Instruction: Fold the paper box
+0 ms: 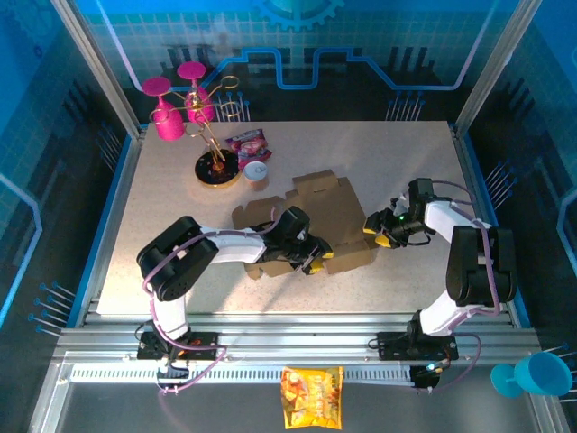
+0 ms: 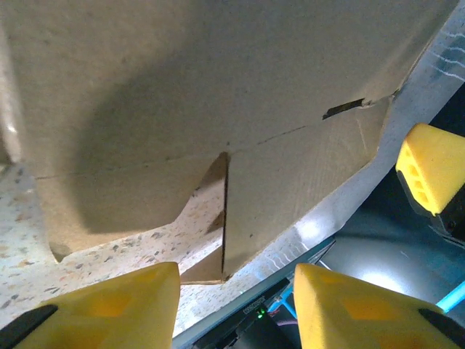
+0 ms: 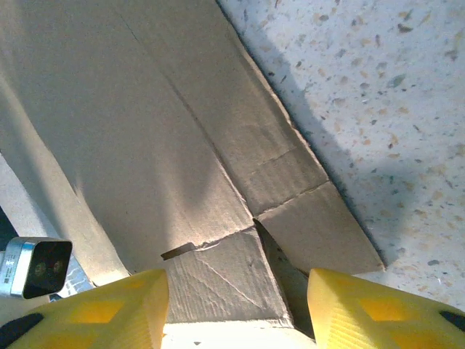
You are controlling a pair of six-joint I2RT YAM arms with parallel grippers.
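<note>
From above, the paper box point(image 1: 338, 221) lay as a flattened brown die-cut sheet mid-table point(image 1: 180, 225), the left gripper point(image 1: 311, 260) over its near edge and the right gripper point(image 1: 380, 233) at its right end. The left wrist camera looked up at the paper box point(image 2: 218, 87) from under a raised panel; the left gripper point(image 2: 236, 273) was closing, its yellow fingers point(image 2: 109, 309) still apart around the edge of the cardboard. At the right wrist, a paper box point(image 3: 145, 131) flap slanted above the speckled table point(image 3: 378, 109), and the right gripper point(image 3: 236, 280) was released, its jaws spread with only the flap's lower edge between them
</note>
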